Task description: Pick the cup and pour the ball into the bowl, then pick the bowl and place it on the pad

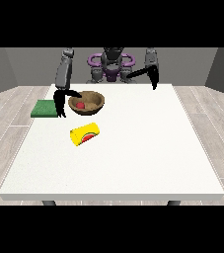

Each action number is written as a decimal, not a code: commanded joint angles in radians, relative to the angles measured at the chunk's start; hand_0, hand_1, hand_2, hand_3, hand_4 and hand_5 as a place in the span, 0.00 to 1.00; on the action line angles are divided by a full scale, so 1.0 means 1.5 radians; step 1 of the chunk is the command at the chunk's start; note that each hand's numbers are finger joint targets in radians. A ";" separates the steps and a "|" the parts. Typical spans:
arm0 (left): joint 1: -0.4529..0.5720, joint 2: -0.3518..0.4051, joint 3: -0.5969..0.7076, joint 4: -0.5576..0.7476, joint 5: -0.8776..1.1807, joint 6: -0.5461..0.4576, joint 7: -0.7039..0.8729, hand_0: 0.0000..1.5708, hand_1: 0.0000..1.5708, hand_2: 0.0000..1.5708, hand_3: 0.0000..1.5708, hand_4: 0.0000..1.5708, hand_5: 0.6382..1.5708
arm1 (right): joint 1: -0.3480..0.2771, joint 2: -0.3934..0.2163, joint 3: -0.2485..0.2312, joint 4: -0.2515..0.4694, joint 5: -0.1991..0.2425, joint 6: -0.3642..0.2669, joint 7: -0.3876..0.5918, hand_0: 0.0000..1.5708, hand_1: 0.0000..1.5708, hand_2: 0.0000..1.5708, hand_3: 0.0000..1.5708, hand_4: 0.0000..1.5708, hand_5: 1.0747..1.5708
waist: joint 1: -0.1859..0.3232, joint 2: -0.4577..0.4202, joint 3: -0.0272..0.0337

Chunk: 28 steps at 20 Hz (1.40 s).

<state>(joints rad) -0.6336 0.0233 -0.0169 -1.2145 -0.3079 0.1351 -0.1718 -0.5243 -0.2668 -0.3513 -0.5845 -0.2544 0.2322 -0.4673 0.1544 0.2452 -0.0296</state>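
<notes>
Surface: white table [133, 158] fills the middle of the frame, with a grey wooden floor around it and the robot small at the top centre.

Pad: the green pad [44, 108] lies flat at the upper left of the table, near the left edge, with nothing on it.

Hand at the view's left: this hand [60, 101] hangs between the pad and the bowl, its fingers pointing down and one black digit reaching right toward the bowl's left rim. Whether the fingers already close on the rim cannot be told.

Bowl: the brown bowl [94, 104] stands upright just right of that hand, in the upper left of the frame, beside the pad but not on it.

Ball: a red ball [80, 105] rests inside the bowl, at its left side.

Cup: the yellow cup [84, 134] lies on its side on the table, below the bowl and apart from both hands.

Hand at the view's right: this hand [154, 79] is held above the far edge of the table at the upper right, well apart from all the things and holding nothing; the state of its fingers cannot be told.

Step in hand: the pouring seems finished, since the ball is in the bowl; the step now is probably picking the bowl.

Next move: it likely calls for a grip on the left rim, a level lift so the ball stays inside, and a short carry left onto the pad.
</notes>
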 commanded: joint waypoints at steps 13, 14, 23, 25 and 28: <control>0.046 0.002 0.004 0.001 0.010 -0.012 -0.016 0.00 0.00 0.00 0.00 0.00 1.00 | -0.029 0.053 0.056 0.068 0.066 -0.198 0.138 1.00 1.00 1.00 1.00 0.67 0.96 | 0.024 -0.024 0.0190; 0.064 0.024 0.024 0.001 0.034 -0.038 -0.030 0.00 0.00 0.00 0.00 0.00 1.00 | 0.007 0.047 0.065 0.071 0.072 -0.180 0.142 1.00 1.00 1.00 1.00 0.67 0.96 | 0.017 -0.046 0.0188; 0.079 0.052 0.070 0.039 0.054 -0.033 -0.028 0.00 0.00 0.00 0.00 0.00 1.00 | -0.062 0.042 0.102 0.038 0.104 -0.239 0.240 1.00 1.00 1.00 1.00 0.65 0.97 | -0.042 -0.087 0.0198; 0.086 0.075 0.099 0.073 0.063 -0.033 -0.058 0.00 0.00 0.00 0.00 0.00 1.00 | -0.093 0.017 0.098 0.011 0.084 -0.193 0.314 1.00 1.00 1.00 1.00 0.66 0.98 | -0.069 -0.101 0.0195; 0.114 0.084 0.111 0.105 0.065 -0.031 -0.081 0.00 0.00 0.00 0.00 0.00 1.00 | -0.107 -0.010 0.095 -0.012 0.062 -0.143 0.389 1.00 1.00 1.00 1.00 0.67 0.96 | -0.103 -0.133 0.0193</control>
<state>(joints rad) -0.5064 0.1332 0.1269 -1.1062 -0.2109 0.0774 -0.2451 -0.6464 -0.2358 -0.2099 -0.5687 -0.1370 -0.0498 -0.0090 0.0493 0.0828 -0.0015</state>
